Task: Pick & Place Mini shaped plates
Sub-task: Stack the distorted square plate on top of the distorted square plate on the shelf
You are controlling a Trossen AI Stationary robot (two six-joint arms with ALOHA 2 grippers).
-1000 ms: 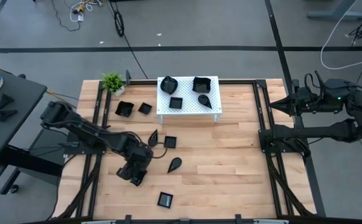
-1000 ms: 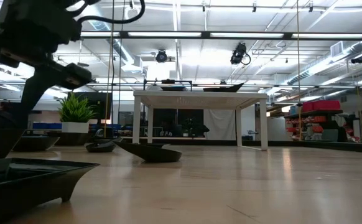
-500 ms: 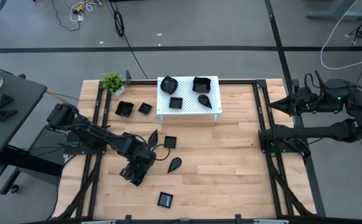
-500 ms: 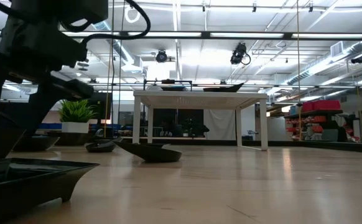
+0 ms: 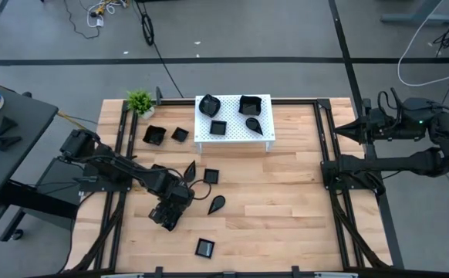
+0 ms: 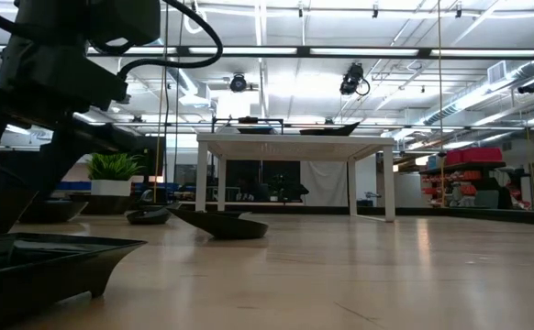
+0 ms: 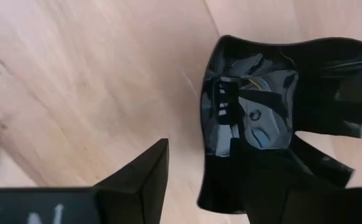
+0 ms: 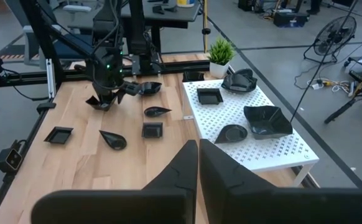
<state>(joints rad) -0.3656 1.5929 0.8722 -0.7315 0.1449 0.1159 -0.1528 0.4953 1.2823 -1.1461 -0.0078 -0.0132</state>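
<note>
From overhead, left end effector (image 5: 167, 218) covers whatever sits under it; no dish outline shows there. Whether anything is gripped: cannot tell from above.

Left wrist camera: glossy black dish (image 7: 274, 118) cut off at the frame edge, lower part behind one dark finger (image 7: 305, 199). Touching or merely close, cannot tell.

Counter-level camera: near dish (image 6: 38, 261) cut by the frame edge; left arm (image 6: 38, 101) only a dark mass, its tip out of sight.

Dishes on the white stand (image 6: 290, 140) show only as thin rims.
</note>
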